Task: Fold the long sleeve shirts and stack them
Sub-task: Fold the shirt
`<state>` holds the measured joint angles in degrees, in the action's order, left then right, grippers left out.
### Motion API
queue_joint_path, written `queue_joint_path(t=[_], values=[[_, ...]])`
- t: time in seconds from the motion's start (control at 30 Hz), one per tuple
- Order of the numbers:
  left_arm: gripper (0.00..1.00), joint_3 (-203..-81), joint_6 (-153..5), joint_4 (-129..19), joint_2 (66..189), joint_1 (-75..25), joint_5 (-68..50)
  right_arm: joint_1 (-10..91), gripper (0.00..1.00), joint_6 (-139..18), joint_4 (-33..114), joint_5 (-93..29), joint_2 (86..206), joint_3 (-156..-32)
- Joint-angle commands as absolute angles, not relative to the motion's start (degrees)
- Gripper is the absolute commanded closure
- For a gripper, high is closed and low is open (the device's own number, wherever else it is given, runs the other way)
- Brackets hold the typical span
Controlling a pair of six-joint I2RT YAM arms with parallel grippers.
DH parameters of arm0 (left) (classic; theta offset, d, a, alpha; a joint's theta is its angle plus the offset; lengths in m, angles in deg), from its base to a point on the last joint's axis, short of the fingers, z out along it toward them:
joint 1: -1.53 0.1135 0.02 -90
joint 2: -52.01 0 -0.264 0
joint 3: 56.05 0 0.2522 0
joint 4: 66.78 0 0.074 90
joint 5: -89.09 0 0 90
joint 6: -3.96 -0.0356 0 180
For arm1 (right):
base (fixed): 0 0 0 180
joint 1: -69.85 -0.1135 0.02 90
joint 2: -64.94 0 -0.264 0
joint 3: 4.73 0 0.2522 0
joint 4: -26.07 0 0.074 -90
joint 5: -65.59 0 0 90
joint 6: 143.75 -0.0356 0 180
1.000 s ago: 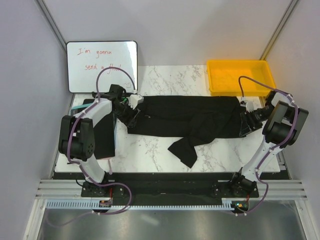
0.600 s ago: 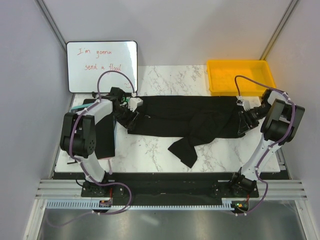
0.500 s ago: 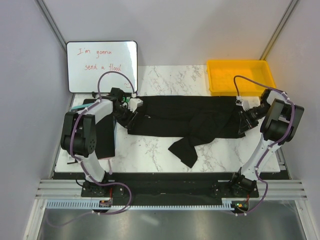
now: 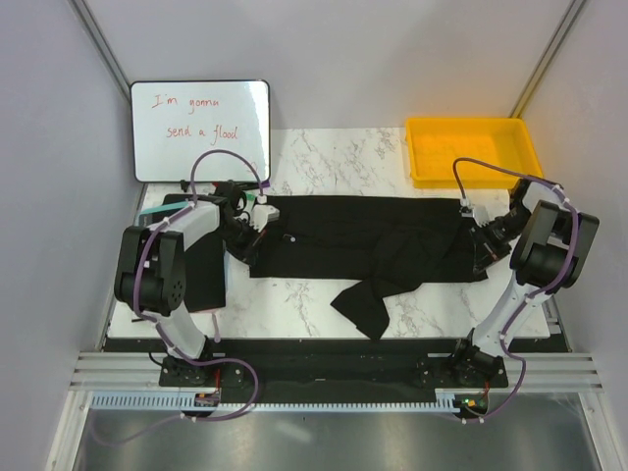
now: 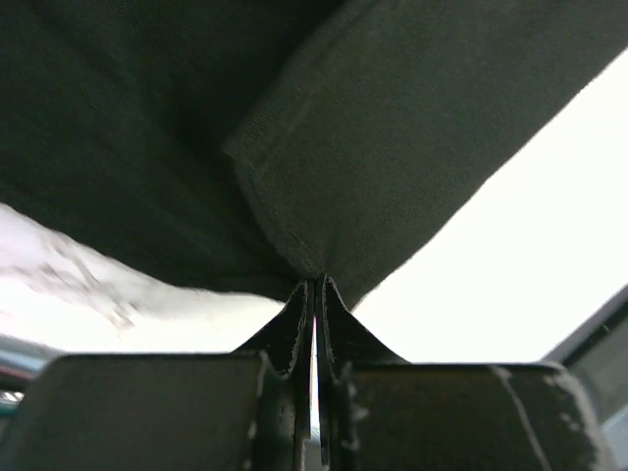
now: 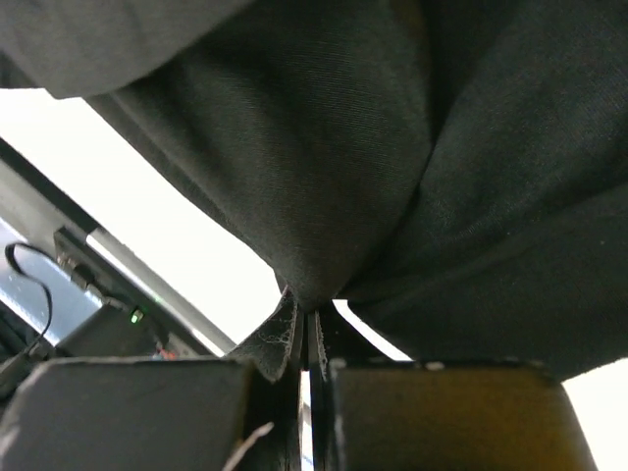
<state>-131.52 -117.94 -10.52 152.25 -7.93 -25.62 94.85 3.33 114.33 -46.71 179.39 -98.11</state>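
A black long sleeve shirt [image 4: 363,231] lies stretched across the marble table, with one sleeve trailing toward the front [image 4: 361,309]. My left gripper [image 4: 255,226] is at the shirt's left end. In the left wrist view its jaws [image 5: 316,283] are shut on a pinch of the black cloth [image 5: 392,128]. My right gripper [image 4: 478,235] is at the shirt's right end. In the right wrist view it [image 6: 312,312] is shut on a gathered fold of the cloth [image 6: 343,147].
A whiteboard [image 4: 199,130] with red writing leans at the back left. A yellow bin [image 4: 473,149] sits at the back right. A stack of folded shirts, a black one on top, lies at the table's left edge beside the left arm.
Both grippers went from open to shut on the shirt's ends. The shirt now lies straighter between them and its trailing sleeve has shifted slightly.
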Motion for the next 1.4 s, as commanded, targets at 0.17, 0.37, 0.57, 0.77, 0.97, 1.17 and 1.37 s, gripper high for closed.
queue_joint_path(t=[0.17,0.37,0.57,0.77,0.97,1.17,1.37], values=[[0.62,-136.4,-122.7,-4.1,144.6,-7.3,-31.7,95.6,0.44,5.1,122.1,-49.6,176.2,-107.2],[0.34,-142.6,-125.8,-5.7,146.7,-7.4,-32.9,94.1,0.37,2.4,119.6,-53.0,179.6,-115.1],[0.32,-146.9,-127.3,-6.8,151.0,-8.5,-32.4,89.5,0.31,0.0,116.6,-53.4,182.7,-117.0],[0.3,-148.5,-129.5,-7.0,154.5,-10.2,-30.0,86.5,0.22,-0.4,115.7,-53.8,184.6,-118.7],[0.25,-150.1,-129.6,-7.4,157.3,-10.9,-30.0,84.6,0.3,-0.3,115.1,-53.4,186.4,-118.7],[0.24,-152.2,-130.6,-7.7,160.5,-12.0,-28.9,83.7,0.82,2.7,118.0,-54.5,185.5,-118.3],[0.28,-152.1,-132.4,-8.6,163.2,-13.7,-27.7,83.6,1.0,3.2,118.1,-55.8,184.2,-117.1]])
